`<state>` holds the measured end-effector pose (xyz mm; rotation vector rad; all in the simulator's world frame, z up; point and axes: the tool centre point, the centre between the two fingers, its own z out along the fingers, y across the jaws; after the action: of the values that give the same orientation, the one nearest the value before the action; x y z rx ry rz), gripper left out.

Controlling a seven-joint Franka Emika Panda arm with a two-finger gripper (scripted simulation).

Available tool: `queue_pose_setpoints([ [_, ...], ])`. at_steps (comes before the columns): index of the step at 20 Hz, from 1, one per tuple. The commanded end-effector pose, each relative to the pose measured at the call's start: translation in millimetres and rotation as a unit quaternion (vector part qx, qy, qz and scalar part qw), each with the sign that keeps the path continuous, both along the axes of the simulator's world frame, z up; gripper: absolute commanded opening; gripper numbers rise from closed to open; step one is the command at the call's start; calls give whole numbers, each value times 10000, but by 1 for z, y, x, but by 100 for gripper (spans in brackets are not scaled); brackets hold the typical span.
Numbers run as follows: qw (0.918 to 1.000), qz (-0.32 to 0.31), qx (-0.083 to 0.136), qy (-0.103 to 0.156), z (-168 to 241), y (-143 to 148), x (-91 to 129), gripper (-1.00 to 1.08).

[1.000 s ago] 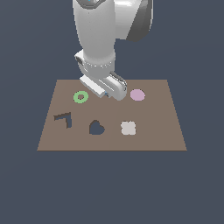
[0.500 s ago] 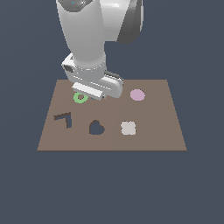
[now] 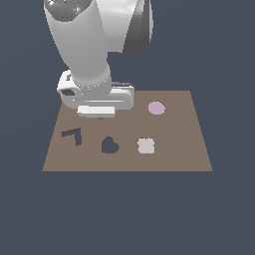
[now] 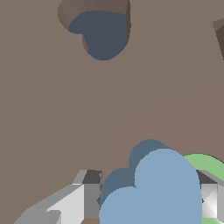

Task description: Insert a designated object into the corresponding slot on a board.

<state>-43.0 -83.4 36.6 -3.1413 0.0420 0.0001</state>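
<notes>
The light-blue heart-shaped piece [image 4: 153, 192] is held in my gripper [image 4: 148, 201], which is shut on it, a grey finger [image 4: 85, 199] on one side and another [image 4: 211, 197] on the other. Its side shows a darker blue. The dark heart-shaped slot [image 4: 103, 35] lies a short way off across bare board. In the exterior view my gripper [image 3: 99, 114] hovers over the board's [image 3: 179, 149] back part on the exterior view's left, behind the heart slot [image 3: 109, 146]. Only a sliver of the piece [image 3: 101, 117] shows there.
The green ring [image 4: 202, 162] lies partly under the held piece; the hand hides it in the exterior view. An L-shaped cut-out [image 3: 73, 135] is at the exterior view's left of the slot, a beige clover piece [image 3: 145, 145] at its right, a pink disc [image 3: 156, 107] farther back.
The arm has swung toward the exterior view's left and forward. The hand now covers the green ring, which showed beside it before.
</notes>
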Motion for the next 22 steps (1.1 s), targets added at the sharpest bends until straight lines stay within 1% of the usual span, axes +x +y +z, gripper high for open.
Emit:
queue_pose_setpoints([
  [1,9987,507,-1,-2,1,-4,8,-100],
  [4,9939,1106,-1,-2,1,-8,18,-100],
  [6,9885,1509,-1,-3,1,-10,24,-100],
  [9,9774,2115,-2,-2,2,-12,35,-100],
  [11,9677,2520,-2,-2,2,-12,42,-100],
  [14,9499,3125,-2,-2,2,-12,53,-100],
  [16,9358,3525,-2,-2,3,-11,61,-100],
  [19,9112,4119,-2,-1,3,-7,72,-100],
  [22,8838,4679,-2,0,3,-3,82,-100],
])
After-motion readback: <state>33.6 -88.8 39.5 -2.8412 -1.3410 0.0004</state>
